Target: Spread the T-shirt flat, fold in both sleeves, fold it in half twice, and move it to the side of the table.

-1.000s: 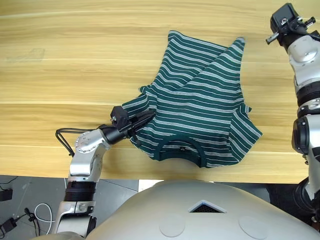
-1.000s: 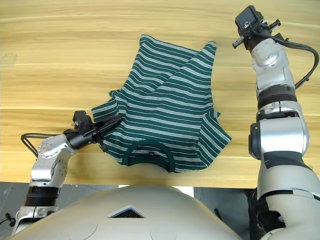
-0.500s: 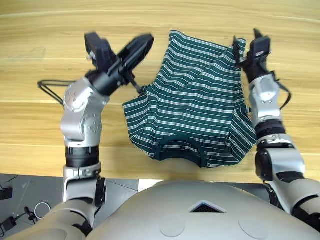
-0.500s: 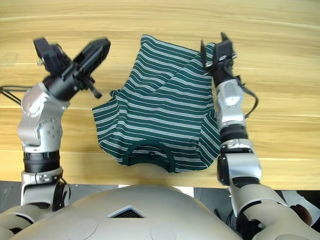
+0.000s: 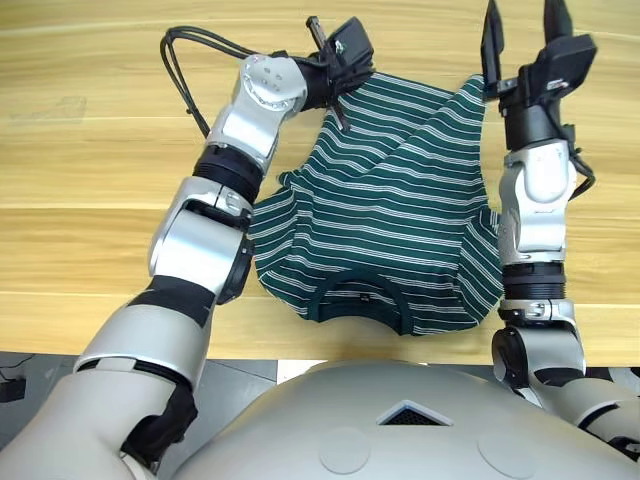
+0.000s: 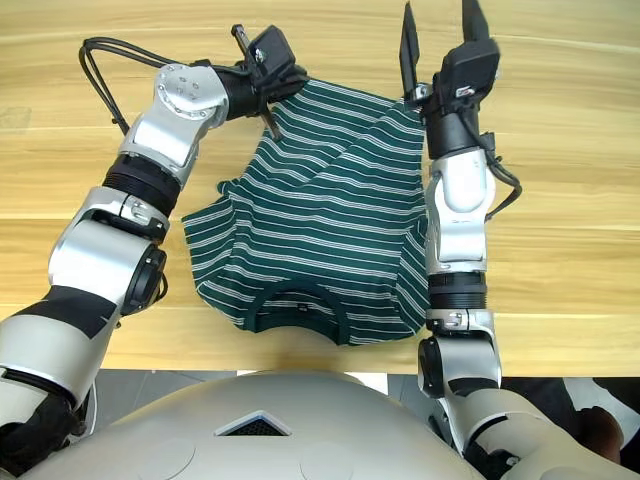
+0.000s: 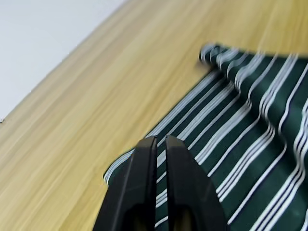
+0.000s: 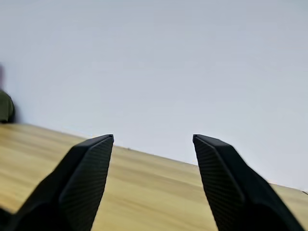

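Observation:
A dark green T-shirt (image 5: 390, 210) with white stripes lies rumpled on the wooden table (image 5: 100, 150), collar toward the front edge and one side folded over the middle. My left gripper (image 5: 342, 75) is at the shirt's far left hem corner. Its fingers (image 7: 144, 168) are shut side by side over the striped cloth (image 7: 250, 134); I cannot tell whether any fabric is pinched. Over the shirt's far right corner (image 5: 478, 88) my right gripper (image 5: 520, 30) stands open, fingers (image 8: 89, 163) pointing up and away, nothing between them.
Bare wood stretches to the left and right of the shirt and beyond it. The table's front edge (image 5: 60, 340) runs just below the collar. A black cable loop (image 5: 185, 60) hangs off my left forearm. A pale wall (image 8: 154, 57) stands past the far edge.
My left arm swung from the shirt's near left side to its far left corner, and its fingers stayed shut. The right gripper rose above the far right corner.

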Action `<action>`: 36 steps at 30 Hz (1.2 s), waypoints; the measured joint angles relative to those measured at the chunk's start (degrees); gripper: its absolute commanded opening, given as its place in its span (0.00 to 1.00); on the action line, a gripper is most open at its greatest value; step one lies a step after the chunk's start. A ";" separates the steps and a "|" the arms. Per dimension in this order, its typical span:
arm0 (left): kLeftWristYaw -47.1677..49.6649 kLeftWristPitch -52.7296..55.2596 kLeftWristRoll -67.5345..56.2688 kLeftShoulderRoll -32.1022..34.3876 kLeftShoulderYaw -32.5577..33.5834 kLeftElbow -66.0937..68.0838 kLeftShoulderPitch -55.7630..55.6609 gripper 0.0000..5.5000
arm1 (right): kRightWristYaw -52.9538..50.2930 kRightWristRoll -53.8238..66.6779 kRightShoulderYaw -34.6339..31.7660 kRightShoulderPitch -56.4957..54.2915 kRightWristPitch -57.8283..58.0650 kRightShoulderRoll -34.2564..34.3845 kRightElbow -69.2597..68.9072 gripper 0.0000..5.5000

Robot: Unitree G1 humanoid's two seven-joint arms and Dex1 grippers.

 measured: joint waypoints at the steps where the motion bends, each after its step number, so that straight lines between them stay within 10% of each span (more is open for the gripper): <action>1: 0.12 -1.11 1.08 -0.02 -0.20 1.85 -0.71 0.06 | 0.15 0.52 -1.53 -0.01 1.95 -1.39 -3.16 0.56; 24: 9.53 -9.94 5.62 2.70 5.64 14.84 6.96 0.06 | 1.35 2.52 -6.14 0.95 10.79 -4.78 -17.90 0.56; 36: 4.28 -13.84 2.69 15.83 11.66 12.09 14.20 0.06 | 0.13 1.69 -6.05 2.51 10.81 -3.55 -18.20 0.56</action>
